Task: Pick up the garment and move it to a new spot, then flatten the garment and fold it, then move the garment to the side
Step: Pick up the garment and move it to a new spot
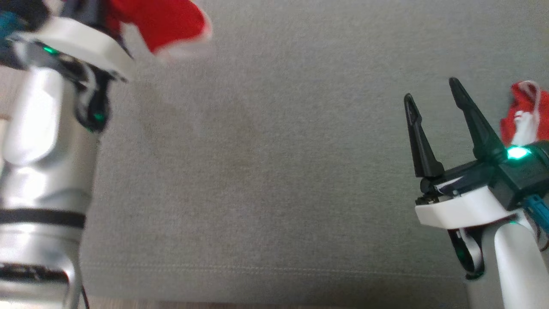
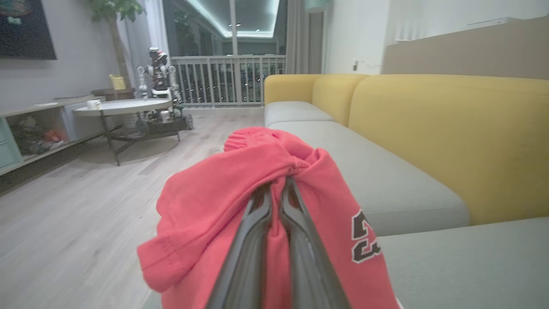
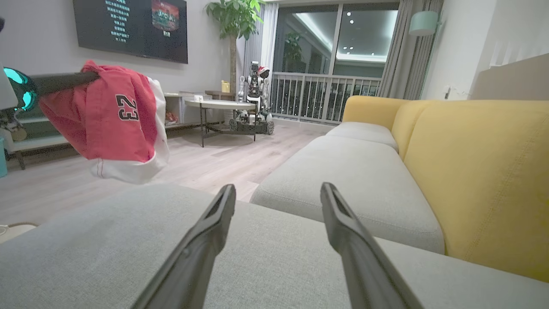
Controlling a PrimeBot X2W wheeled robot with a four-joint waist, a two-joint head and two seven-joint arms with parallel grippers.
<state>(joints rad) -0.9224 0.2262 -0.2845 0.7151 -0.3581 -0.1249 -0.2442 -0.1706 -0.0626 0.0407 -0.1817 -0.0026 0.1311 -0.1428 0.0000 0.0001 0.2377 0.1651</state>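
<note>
Looking at the head view first: right end effector (image 1: 431,91) sits low on the right over the grey sofa cushion (image 1: 274,171), fingers wide apart and nothing in them, with a bit of red-and-white cloth (image 1: 525,113) just beside it. The red garment (image 1: 171,21) is up in the top left corner. Left wrist view: left end effector (image 2: 279,182) is pinched tight on the garment, which bunches over both fingers. Right wrist view: garment hangs in the air off to the left, number 23 showing.
</note>
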